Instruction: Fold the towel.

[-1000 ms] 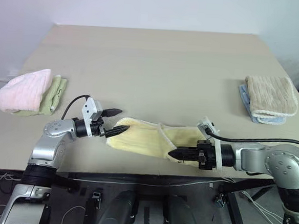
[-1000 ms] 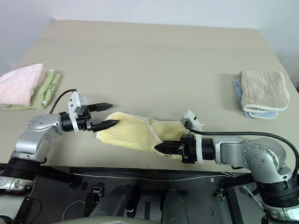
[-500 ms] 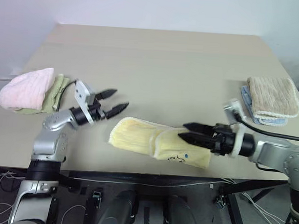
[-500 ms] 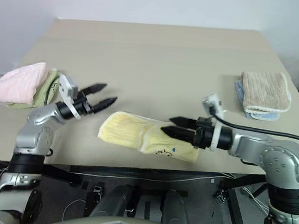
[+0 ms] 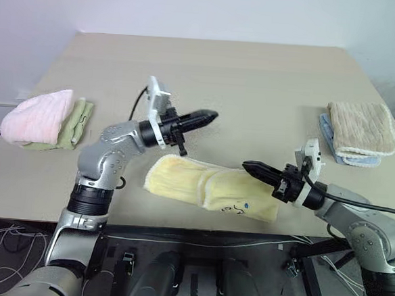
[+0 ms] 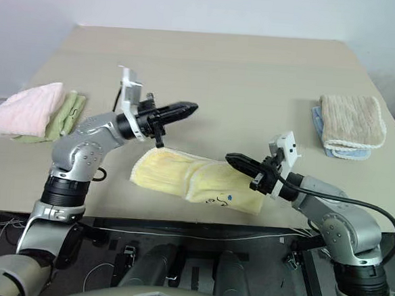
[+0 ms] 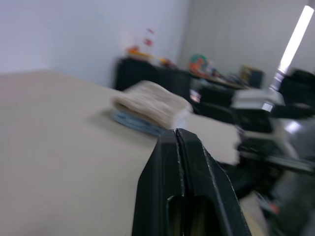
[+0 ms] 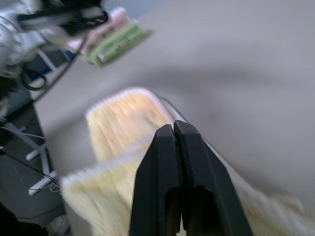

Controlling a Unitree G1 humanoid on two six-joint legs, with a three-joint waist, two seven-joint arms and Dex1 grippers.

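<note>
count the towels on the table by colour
yellow towel: 1
pink towel: 1
green towel: 1
beige towel: 1
blue towel: 1
total: 5

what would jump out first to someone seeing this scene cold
The pale yellow towel lies folded near the table's front edge, between two shut grippers that hold nothing: the left gripper lifted above the towel's left end, the right gripper over its right end. Next come the side piles: a pink towel on a green one at far left, a beige towel on a blue one at far right.
</note>
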